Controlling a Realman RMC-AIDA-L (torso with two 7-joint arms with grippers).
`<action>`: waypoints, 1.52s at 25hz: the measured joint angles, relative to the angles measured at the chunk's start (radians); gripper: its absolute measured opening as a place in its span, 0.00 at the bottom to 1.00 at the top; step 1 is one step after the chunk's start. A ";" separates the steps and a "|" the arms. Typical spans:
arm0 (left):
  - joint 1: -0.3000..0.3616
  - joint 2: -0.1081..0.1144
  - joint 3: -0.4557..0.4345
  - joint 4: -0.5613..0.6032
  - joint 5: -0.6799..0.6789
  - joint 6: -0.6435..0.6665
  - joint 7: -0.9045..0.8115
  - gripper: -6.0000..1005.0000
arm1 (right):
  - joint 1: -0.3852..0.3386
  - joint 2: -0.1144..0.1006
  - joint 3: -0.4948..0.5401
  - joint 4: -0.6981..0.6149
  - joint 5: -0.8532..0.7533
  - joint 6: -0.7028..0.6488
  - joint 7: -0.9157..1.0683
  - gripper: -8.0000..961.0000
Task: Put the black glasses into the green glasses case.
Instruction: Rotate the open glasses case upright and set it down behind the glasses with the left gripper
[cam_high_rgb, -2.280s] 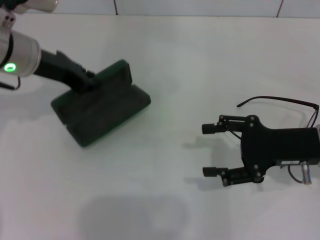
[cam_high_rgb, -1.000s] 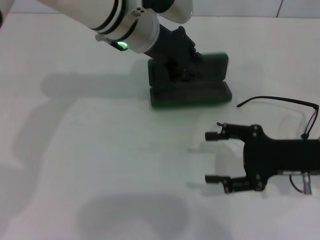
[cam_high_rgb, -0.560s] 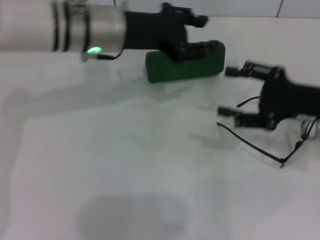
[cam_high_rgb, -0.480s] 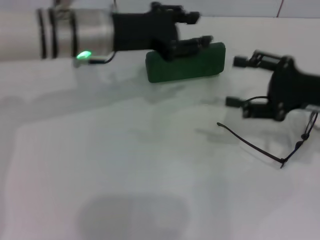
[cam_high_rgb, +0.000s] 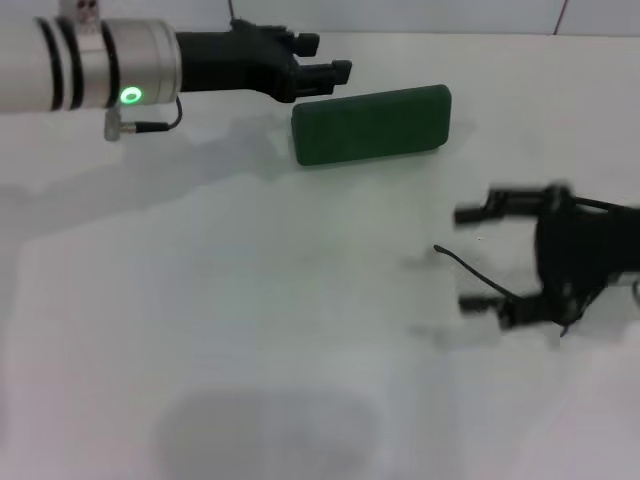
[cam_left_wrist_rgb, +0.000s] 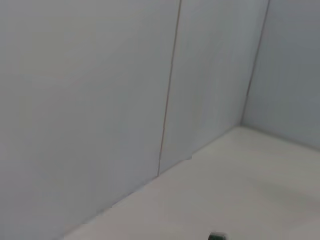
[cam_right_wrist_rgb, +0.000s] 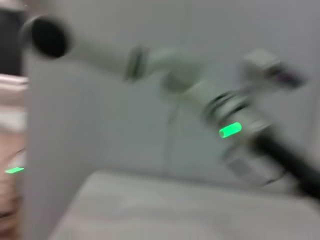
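The green glasses case (cam_high_rgb: 370, 124) lies flat and closed on the white table, far centre. My left gripper (cam_high_rgb: 324, 57) hovers open just beyond the case's left end, apart from it and holding nothing. The tip of a gripper finger shows at the edge of the left wrist view. My right gripper (cam_high_rgb: 468, 258) is open at the right, over the black glasses (cam_high_rgb: 452, 256). Only one thin temple arm pokes out between its fingers; most of the rest of the frame is hidden behind the gripper body.
White table (cam_high_rgb: 250, 330) with a grey tiled wall (cam_left_wrist_rgb: 100, 100) behind it. The right wrist view shows my left arm with its green light (cam_right_wrist_rgb: 230, 130) in front of that wall.
My left gripper has pulled back to the left off the case. My right gripper has moved toward me, over the glasses. The case has not moved in the last half second.
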 joint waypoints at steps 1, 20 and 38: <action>0.000 0.000 0.000 0.000 0.000 0.000 0.000 0.58 | 0.000 0.011 0.000 -0.004 -0.043 0.005 0.018 0.82; -0.410 -0.032 0.074 -0.267 0.471 -0.125 -0.189 0.58 | -0.070 0.151 0.044 -0.006 -0.175 0.151 0.012 0.82; -0.459 -0.040 0.266 -0.263 0.606 -0.225 -0.360 0.57 | -0.066 0.157 0.046 -0.008 -0.177 0.162 -0.030 0.82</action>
